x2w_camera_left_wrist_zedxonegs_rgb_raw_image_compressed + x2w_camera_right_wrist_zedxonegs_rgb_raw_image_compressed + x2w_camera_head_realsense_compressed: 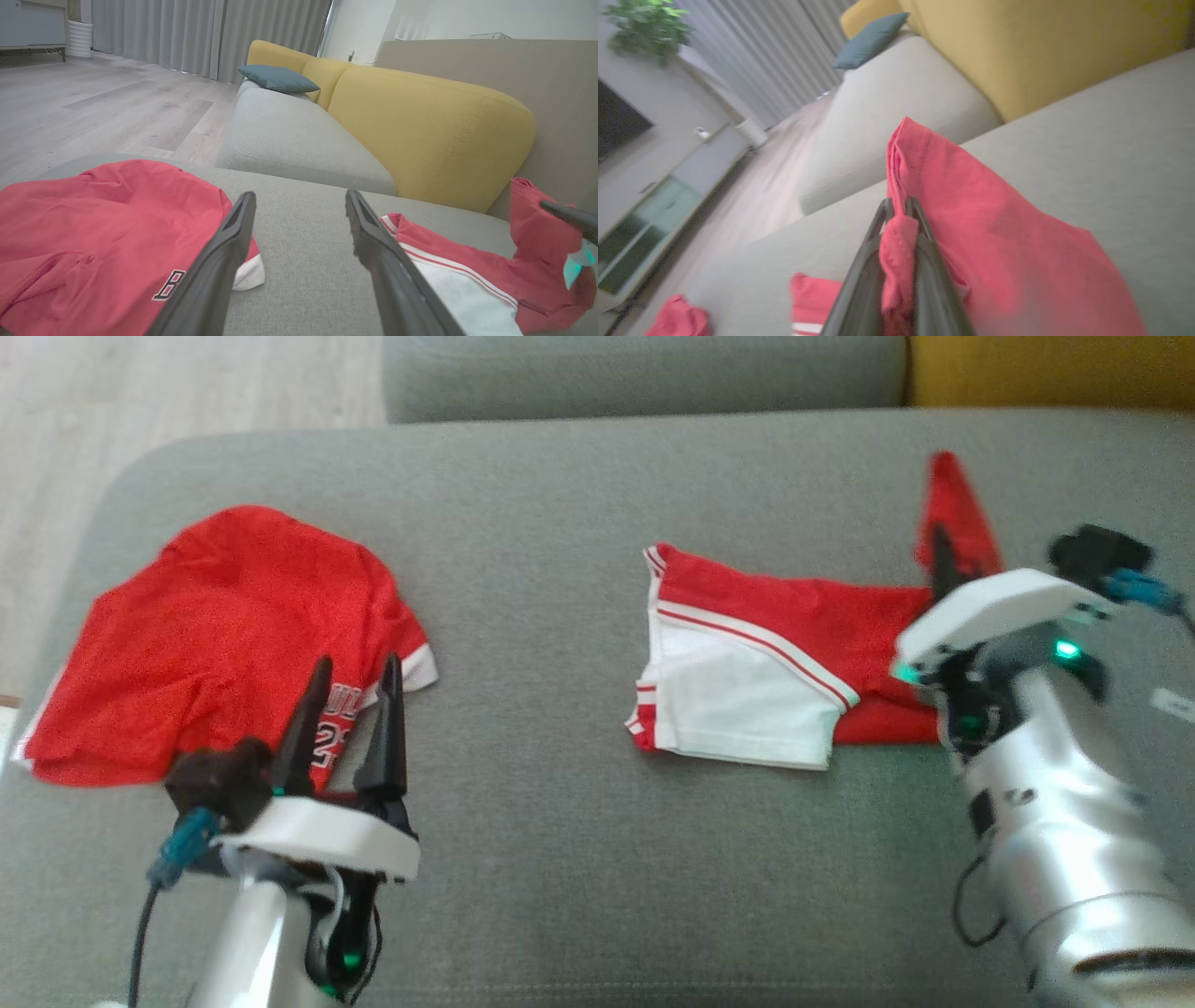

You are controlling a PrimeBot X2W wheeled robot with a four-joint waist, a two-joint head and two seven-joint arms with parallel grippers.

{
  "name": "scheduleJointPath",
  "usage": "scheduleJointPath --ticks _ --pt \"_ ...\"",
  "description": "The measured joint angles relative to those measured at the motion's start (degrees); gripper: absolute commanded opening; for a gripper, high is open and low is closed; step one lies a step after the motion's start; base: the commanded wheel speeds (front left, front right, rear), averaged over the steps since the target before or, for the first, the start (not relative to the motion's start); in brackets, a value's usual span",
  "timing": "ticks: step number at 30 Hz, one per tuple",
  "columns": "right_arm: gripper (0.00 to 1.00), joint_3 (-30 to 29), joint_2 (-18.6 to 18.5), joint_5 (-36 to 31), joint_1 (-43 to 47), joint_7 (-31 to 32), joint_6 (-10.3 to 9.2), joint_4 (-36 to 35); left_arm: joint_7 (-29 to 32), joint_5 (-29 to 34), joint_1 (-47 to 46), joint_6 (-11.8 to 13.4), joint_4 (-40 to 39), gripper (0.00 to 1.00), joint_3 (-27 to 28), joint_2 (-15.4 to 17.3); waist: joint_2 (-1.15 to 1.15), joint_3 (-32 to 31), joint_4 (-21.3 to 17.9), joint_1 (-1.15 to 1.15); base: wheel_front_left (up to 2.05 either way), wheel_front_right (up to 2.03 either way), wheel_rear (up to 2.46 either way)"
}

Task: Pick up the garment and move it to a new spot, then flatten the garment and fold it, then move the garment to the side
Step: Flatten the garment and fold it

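Head view: the shorts (747,653) lie on the grey seat (560,859) to the right of the red jersey (215,635), well apart from it, white panel toward the jersey. The right gripper (941,549) has its fingers pinched shut on a raised red corner at the shorts' end farthest from the jersey. The bite looks deep, so I judge a quick lift is unlikely to let the hem slip out. The left gripper (359,665) hovers over the jersey's near right edge, fingers wide and holding nothing. If it drops, it may snag the jersey, the wrong cloth.

Left wrist view: the wide fingers frame bare seat fabric just right of the jersey (93,219). A carry toward the jersey could drag the shorts (467,280) into it and tangle the two. The seat fabric looks soft and likely to grip cloth that is dragged over it. Behind the jersey stand a yellow backrest (420,126), a blue cushion (278,78), grey curtains (187,32) and a pale wooden floor (93,107).

Right wrist view: a rolled fold of red hem sits between the closed fingers (924,261), and the rest of the shorts hangs loose. A plant (644,28) and a low cabinet (668,196) stand far beyond the jersey.
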Motion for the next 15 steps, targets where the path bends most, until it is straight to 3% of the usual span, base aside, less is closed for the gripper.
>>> scheduleJointPath --ticks 5,15 --pt "0.00 15.4 0.1 14.3 4.9 -1.3 0.00 -6.4 0.0 -0.2 2.3 0.5 0.1 1.00 -0.5 0.0 0.00 -1.9 2.1 0.00 0.00 0.00 0.00" --pt "0.00 31.7 0.0 30.3 8.2 -8.0 0.00 -3.0 0.0 -0.7 2.8 0.6 0.0 1.00 -2.1 0.1 0.00 -2.0 6.7 0.00 0.00 0.00 0.00"
